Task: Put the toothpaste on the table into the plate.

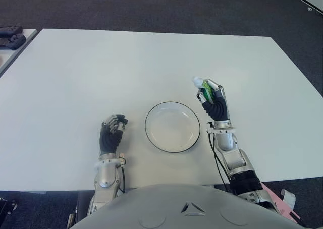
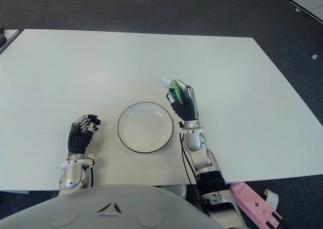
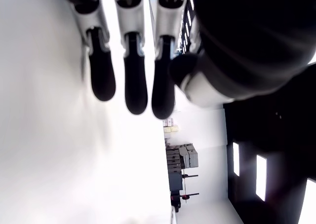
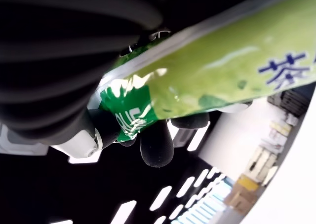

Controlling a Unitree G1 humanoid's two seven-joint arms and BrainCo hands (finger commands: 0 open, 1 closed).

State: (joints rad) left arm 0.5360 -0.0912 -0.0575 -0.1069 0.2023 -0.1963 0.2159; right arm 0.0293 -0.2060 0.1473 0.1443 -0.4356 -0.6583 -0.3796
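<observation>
The right hand (image 1: 216, 104) pinches the green toothpaste (image 1: 204, 88) beside the plate (image 1: 172, 126), ready to carry it over, while the left hand (image 1: 112, 133), fingers loosely curled and holding nothing, shows on the plate's other side.

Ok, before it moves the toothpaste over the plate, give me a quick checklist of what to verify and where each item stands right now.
1. Toothpaste held by the right hand: ok, fingers are wrapped around the green tube.
2. Grip firmness: cannot tell.
3. Plate free to receive it: ok, nothing lies inside.
4. Path from the right hand to the plate: ok, the plate sits just to the hand's left with only bare table between.
5. Left hand out of the way: ok, it shows left of the plate, fingers curled, holding nothing.
6. Tube over the plate: not ok, it is beyond the rim.
</observation>
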